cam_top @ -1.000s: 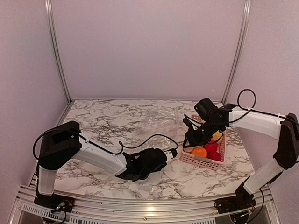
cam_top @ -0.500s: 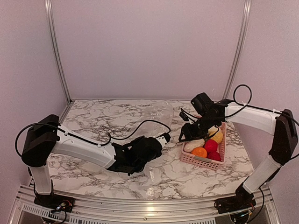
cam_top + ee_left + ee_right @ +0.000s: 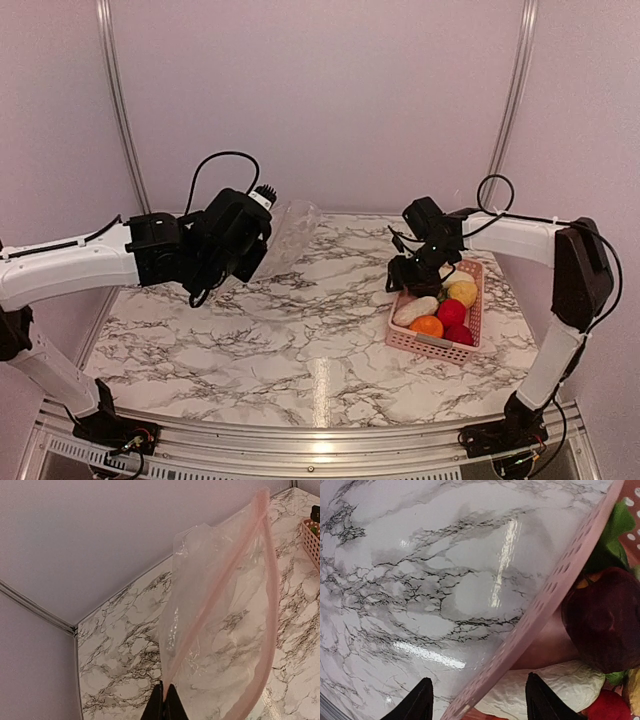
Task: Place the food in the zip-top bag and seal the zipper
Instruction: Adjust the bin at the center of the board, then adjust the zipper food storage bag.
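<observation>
Left wrist view is showing the left claw (image 3: pixel 163 696) pinching the newly raised zip-top bag (image 3: pixel 215 630), probably for loading, the right claw (image 3: pixel 478 692) gaping.

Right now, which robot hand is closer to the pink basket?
Right. The right gripper hovers at the basket rim; the left gripper holds the zip-top bag up, far across the table.

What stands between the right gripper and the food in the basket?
Only the pink basket's rim, which crosses between the open right gripper's fingertips in the wrist view; the food lies just inside it, uncovered.
</observation>
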